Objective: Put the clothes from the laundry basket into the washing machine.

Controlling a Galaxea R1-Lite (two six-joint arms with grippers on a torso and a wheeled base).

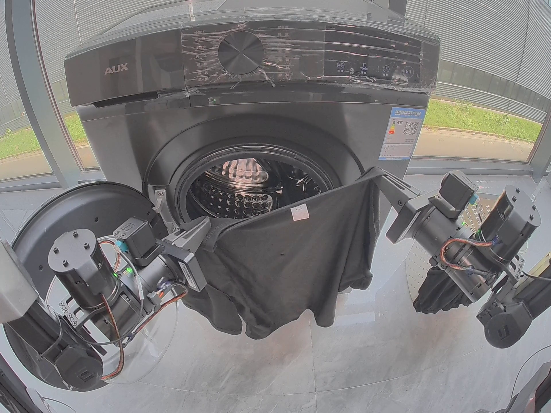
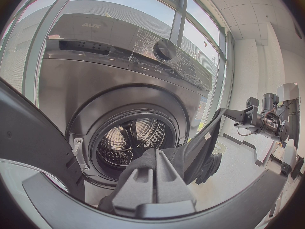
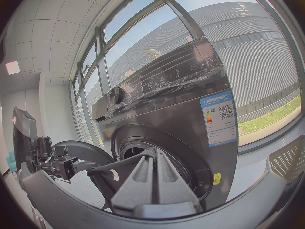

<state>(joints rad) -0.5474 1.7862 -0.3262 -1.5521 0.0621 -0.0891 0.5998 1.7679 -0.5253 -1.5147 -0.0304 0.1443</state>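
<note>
Pincers on both arms pinch the black shirt (image 1: pixel 287 259): left pincer (image 1: pixel 202 226) on one corner, right pincer (image 1: pixel 376 174) on the other. It hangs spread out mid-frame, just before the washing machine's (image 1: pixel 138 116) open drum (image 1: pixel 247 193), probably so it goes in without bunching.

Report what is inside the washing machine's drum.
The drum shows bare perforated metal, no clothes in the visible part. Its lower part is covered by the black shirt stretched between the left claw and right claw.
</note>
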